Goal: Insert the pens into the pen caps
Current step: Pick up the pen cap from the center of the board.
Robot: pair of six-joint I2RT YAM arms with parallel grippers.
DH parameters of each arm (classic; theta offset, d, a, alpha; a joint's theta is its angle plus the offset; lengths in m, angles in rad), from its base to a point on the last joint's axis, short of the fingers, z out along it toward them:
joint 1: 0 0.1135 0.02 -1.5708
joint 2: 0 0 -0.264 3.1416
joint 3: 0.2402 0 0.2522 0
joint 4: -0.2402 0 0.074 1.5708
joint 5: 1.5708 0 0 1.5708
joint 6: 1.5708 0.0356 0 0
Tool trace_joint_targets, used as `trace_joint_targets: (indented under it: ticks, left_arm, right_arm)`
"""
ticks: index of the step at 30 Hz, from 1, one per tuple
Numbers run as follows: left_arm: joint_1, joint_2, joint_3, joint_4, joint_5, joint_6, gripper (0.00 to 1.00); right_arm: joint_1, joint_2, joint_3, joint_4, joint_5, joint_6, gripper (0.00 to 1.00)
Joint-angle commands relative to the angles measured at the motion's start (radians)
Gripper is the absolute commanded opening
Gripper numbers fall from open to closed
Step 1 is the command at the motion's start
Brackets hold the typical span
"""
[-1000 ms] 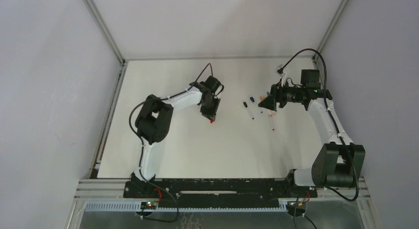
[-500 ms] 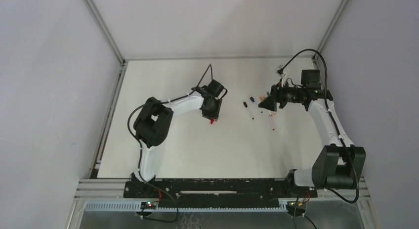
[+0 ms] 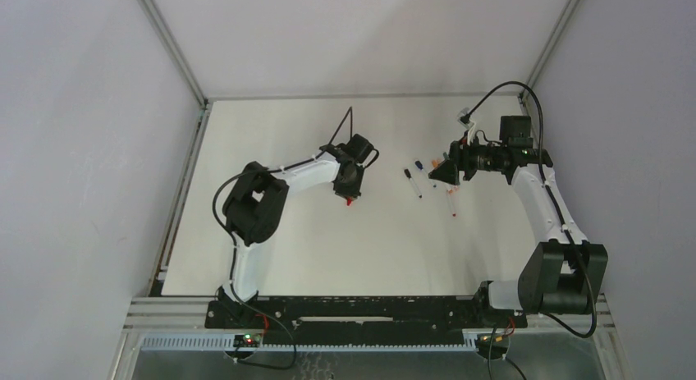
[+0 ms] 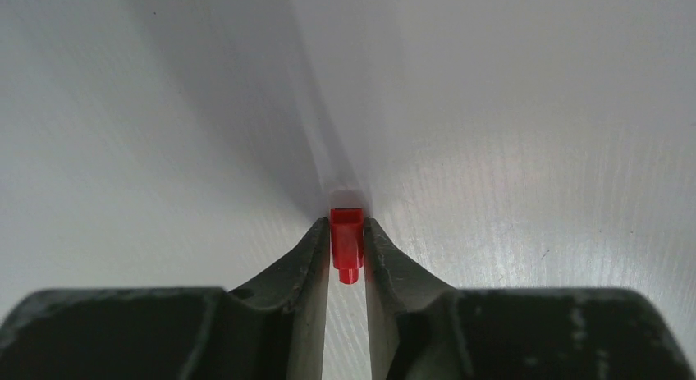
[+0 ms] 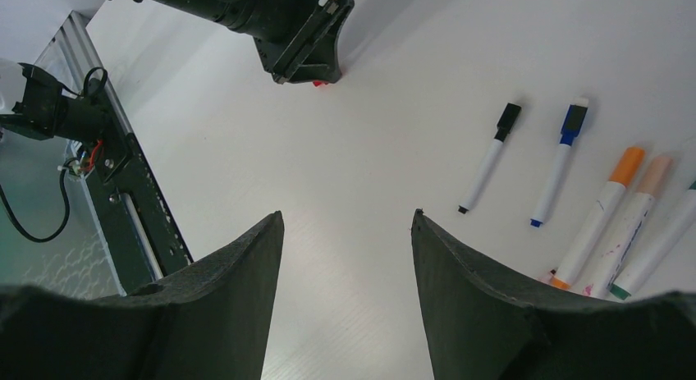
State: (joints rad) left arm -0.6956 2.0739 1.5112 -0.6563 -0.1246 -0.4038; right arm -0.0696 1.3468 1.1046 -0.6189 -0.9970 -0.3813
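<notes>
Left gripper (image 4: 345,224) has its two dark fingers closed on a short red plastic pen cap (image 4: 346,244), pinching its sides. The cap is squarish, with a narrower nub on the end toward the wrist. It hangs low over the white table (image 3: 328,257), about midway between the left and right edges and in the far half. I cannot tell whether it touches the surface.

Well apart, toward the right edge, the right gripper (image 5: 346,218) has its jaws wide apart with nothing between them. Six pens lie near it, one of them with a red end. The slim white pen with a black end (image 5: 490,158) lies nearest the left gripper, and just beside it lies the slim white pen with a blue end (image 5: 558,167). Next come a thicker white marker with an orange end (image 5: 603,220), a white marker with a pale peach end (image 5: 636,224) and pinkish smudges on its barrel, and a white marker with a green tip (image 5: 665,249), partly cut off.
</notes>
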Motion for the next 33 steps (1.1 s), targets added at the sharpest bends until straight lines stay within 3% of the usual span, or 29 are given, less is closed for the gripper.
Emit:
trace_joint_targets:
  ticks: [1, 3, 7, 15, 23, 28, 33]
  left_arm:
    - [-0.008, 0.017, 0.020, -0.026, 0.017, -0.010, 0.25]
    - [-0.009, 0.015, 0.015, -0.026, 0.019, -0.009, 0.20]
    - [-0.010, -0.010, -0.002, -0.012, 0.012, -0.011, 0.01]
    - [-0.010, -0.229, -0.159, 0.171, 0.010, -0.031, 0.00]
    - [-0.013, -0.615, -0.543, 0.613, 0.141, -0.061, 0.00]
    - [-0.024, -0.807, -0.812, 0.979, 0.222, -0.104, 0.00]
    - [-0.025, -0.934, -0.998, 1.253, 0.265, -0.140, 0.00]
  right_arm:
    - [0.005, -0.038, 0.038, -0.002, -0.020, -0.023, 0.67]
    - [0.005, -0.038, 0.038, -0.001, -0.019, -0.023, 0.67]
    - [0.007, -0.036, 0.038, -0.004, -0.015, -0.029, 0.66]
    - [0.031, -0.019, 0.037, -0.040, 0.062, -0.104, 0.60]
    - [0.067, 0.019, 0.023, -0.058, 0.346, -0.150, 0.55]
    - [0.103, 0.055, -0.020, -0.009, 0.555, -0.085, 0.54]
    - [0.113, 0.151, -0.025, 0.008, 0.681, -0.019, 0.46]
